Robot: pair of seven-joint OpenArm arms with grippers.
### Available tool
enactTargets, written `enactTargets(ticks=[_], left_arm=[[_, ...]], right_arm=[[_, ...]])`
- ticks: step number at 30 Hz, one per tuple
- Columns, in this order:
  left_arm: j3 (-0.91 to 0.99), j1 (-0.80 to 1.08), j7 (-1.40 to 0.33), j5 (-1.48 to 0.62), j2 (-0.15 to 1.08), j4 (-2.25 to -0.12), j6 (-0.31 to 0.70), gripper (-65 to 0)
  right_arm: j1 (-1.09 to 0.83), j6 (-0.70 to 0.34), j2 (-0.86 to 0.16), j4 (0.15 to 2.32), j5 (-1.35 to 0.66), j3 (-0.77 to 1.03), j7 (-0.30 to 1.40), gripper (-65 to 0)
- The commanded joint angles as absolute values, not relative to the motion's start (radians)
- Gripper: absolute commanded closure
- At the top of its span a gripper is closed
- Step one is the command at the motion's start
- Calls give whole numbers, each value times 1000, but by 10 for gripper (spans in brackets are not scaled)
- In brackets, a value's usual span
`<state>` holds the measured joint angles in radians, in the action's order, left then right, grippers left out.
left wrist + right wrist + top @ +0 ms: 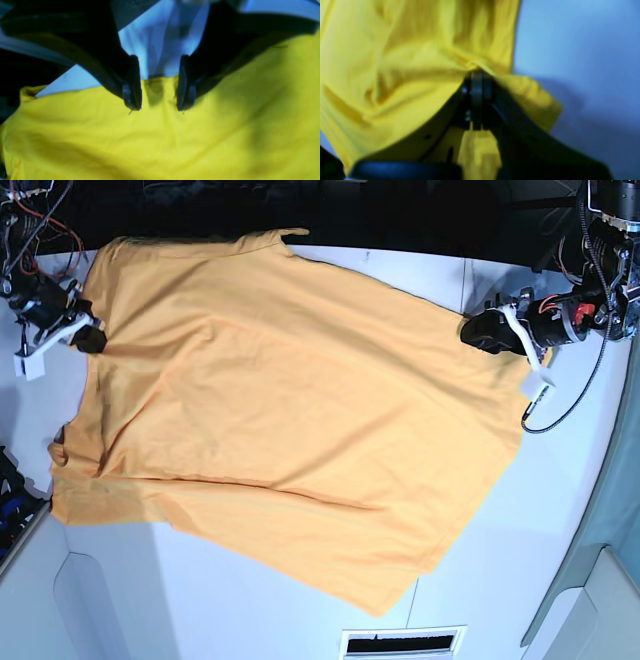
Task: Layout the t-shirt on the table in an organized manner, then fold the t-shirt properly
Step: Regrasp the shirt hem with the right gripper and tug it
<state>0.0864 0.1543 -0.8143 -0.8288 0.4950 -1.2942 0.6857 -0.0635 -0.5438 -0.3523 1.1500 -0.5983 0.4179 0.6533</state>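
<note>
T-shirt place: the t-shirt lies spread on the white worktop, covering most of its middle and far part.
T-shirt direction: its long axis runs from the far left corner of the base view toward the near right; one pointed corner lies nearest the camera, and one sleeve reaches the far edge of the worktop.
T-shirt surface: plain orange-yellow with soft wrinkles; the near left edge is a little bunched.
Writing: no letters can be read on the side that shows.
Right hand: the right hand sits at the left edge of the base view, low over the worktop, its arm coming in from the left; its jaws are closed tight on a fold of the shirt's edge, as the right wrist view shows.
Left hand: the left hand comes in from the right side of the base view, at the shirt's far right edge; its fingers stand apart, over the hem, and nothing is gripped between them.
</note>
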Motion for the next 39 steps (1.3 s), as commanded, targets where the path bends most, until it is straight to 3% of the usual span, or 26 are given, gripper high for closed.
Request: enactTargets(ticks=[1, 12, 19, 24, 28, 34, 39], left_arm=[[93, 153, -812, -833, 503, -1309, 698, -270], [93, 161, -813, -872, 480, -1309, 698, -270], [93, 163, -813, -883, 480, -1309, 698, -270], [93, 164, -813, -883, 493, -1310, 698, -270], [93, 167, -813, -929, 533, -1310, 698, -270], [124, 163, -812, -962, 561, -1350, 698, -270], [139, 161, -800, -960, 560, -1385, 698, -270]], right_arm=[[-35, -521, -365, 1119, -551, 419, 669, 0], [326, -521, -365, 894, -443, 418, 628, 0], [407, -524, -369, 848, -446, 419, 633, 0], [396, -532, -393, 889, -573, 425, 773, 0], [295, -548, -404, 1040, -701, 452, 862, 0], [80, -547, -404, 1269, -707, 491, 872, 0], [-59, -547, -403, 1300, -708, 494, 871, 0]])
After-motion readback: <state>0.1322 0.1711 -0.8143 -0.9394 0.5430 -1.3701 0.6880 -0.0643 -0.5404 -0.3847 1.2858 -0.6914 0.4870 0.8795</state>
